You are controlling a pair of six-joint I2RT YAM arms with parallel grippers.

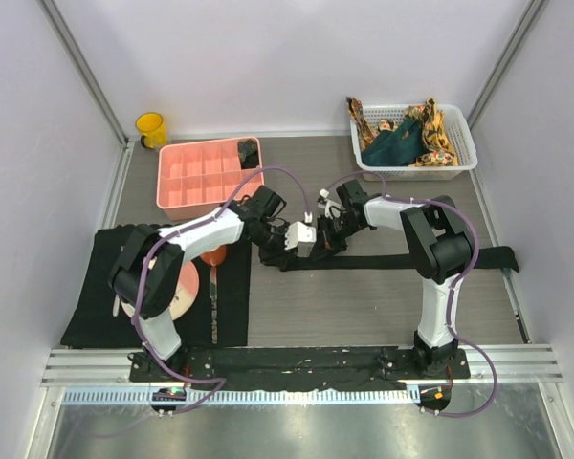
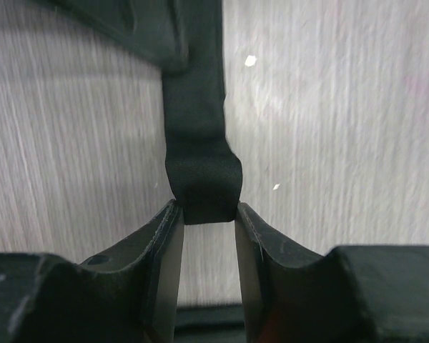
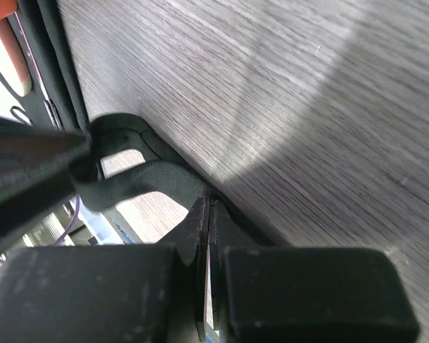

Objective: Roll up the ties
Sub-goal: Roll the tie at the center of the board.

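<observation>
A long black tie (image 1: 411,260) lies flat across the middle of the table, its narrow end lifted between the two grippers. My left gripper (image 1: 289,247) has its fingertips pressed against both sides of the tie's folded end (image 2: 202,182); in the left wrist view the gripper (image 2: 207,211) grips only with its tips. My right gripper (image 1: 329,241) is pinched shut on the same tie, a little further along. In the right wrist view the band (image 3: 146,179) runs out of the gripper's (image 3: 209,206) closed tips towards the left arm. A dark teal tie (image 1: 394,143) and orange patterned ties (image 1: 440,134) lie in the basket.
The white basket (image 1: 464,158) stands at the back right. A pink compartment tray (image 1: 206,177) and a yellow cup (image 1: 151,129) are at the back left. A wide black mat (image 1: 96,287) with a plate (image 1: 186,292) and cutlery lies under the left arm.
</observation>
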